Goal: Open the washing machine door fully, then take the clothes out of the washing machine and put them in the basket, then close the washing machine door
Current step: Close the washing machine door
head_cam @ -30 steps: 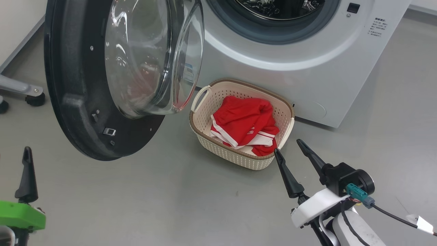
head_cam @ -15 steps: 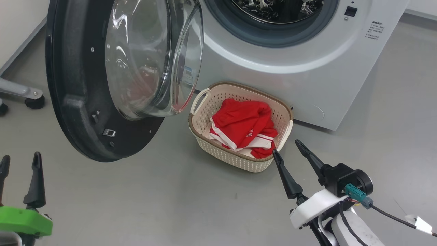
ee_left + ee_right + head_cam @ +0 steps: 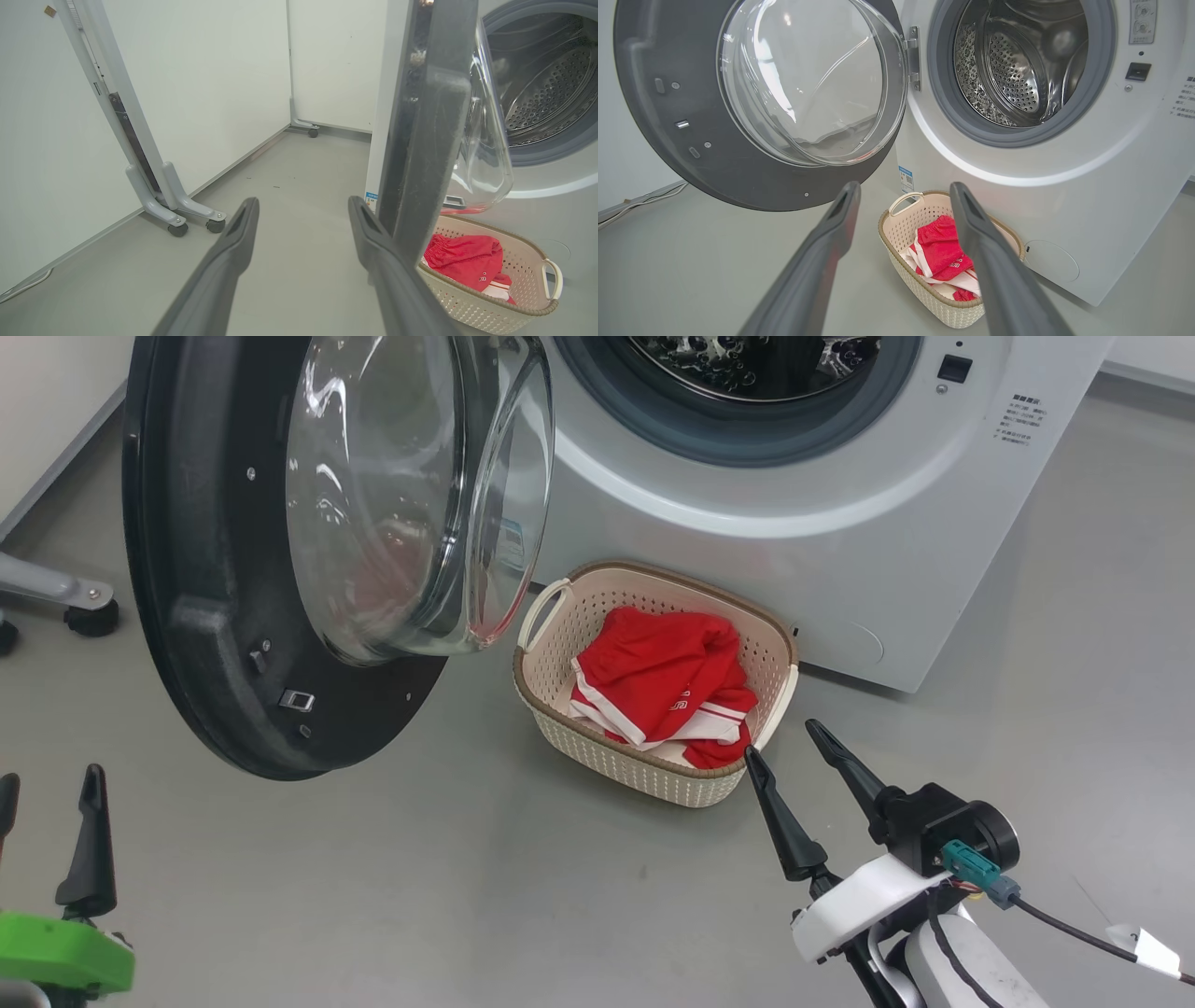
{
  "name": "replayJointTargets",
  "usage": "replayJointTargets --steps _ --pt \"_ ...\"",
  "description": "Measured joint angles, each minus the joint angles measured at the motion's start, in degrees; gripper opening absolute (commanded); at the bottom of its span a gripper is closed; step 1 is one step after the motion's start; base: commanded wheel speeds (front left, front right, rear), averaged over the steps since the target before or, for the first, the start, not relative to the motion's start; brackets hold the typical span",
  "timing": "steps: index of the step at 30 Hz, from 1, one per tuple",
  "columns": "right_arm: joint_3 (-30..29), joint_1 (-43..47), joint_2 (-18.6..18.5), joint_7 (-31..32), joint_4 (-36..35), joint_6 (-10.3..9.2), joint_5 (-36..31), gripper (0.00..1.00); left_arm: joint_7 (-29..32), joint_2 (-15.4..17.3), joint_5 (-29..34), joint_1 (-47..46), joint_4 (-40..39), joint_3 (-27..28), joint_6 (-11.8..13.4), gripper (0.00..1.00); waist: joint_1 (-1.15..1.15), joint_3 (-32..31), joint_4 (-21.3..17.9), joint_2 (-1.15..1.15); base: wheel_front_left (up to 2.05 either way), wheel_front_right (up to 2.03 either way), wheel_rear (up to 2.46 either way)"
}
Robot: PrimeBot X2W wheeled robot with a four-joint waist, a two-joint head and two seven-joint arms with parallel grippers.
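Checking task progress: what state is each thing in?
Round black-rimmed glass washing machine door: swung wide open.
White front-loading washing machine: drum exposed, no clothes visible inside.
Red white-striped clothes: heaped in basket.
Cream perforated plastic basket: upright, on floor.
Left gripper: open, empty.
Right gripper: open, empty.

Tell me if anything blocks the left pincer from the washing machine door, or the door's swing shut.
Nothing visible lies between the left pincer and the washing machine door. The basket sits on the floor under the door's swing, seemingly low enough to clear.
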Motion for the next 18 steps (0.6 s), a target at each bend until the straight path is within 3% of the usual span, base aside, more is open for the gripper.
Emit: replayJointTargets --steps 9,10,11,12,18 --pt "-0.01 0.01 0.02 0.00 -0.15 -0.01 0.00 1.00 -0.44 0.36 -0.12 -0.01 0.47 -0.03 0.00 1.00 0.00 0.42 -0.08 0.00 0.00 0.00 0.00" --pt "-0.01 0.01 0.02 0.00 -0.16 -0.01 0.00 1.00 -0.44 0.37 -0.19 -0.01 0.47 -0.16 0.00 0.62 0.00 0.47 -0.09 0.00 0.00 0.00 0.00" --pt "-0.02 0.01 0.02 0.00 -0.18 -0.01 0.00 1.00 -0.44 0.37 -0.20 -0.01 0.47 -0.36 0.00 0.17 0.00 0.52 -0.10 0.00 0.00 0.00 0.00" --pt "-0.02 0.01 0.02 0.00 -0.20 -0.01 0.00 1.00 -0.44 0.41 -0.20 -0.01 0.45 -0.57 0.00 0.00 0.00 0.59 -0.11 0.00 0.00 0.00 0.00" --pt "-0.12 0.01 0.02 0.00 -0.27 -0.01 0.00 1.00 -0.45 0.64 -0.20 -0.01 0.38 -0.82 0.00 0.00 0.00 0.96 -0.14 0.00 0.00 0.00 0.00"
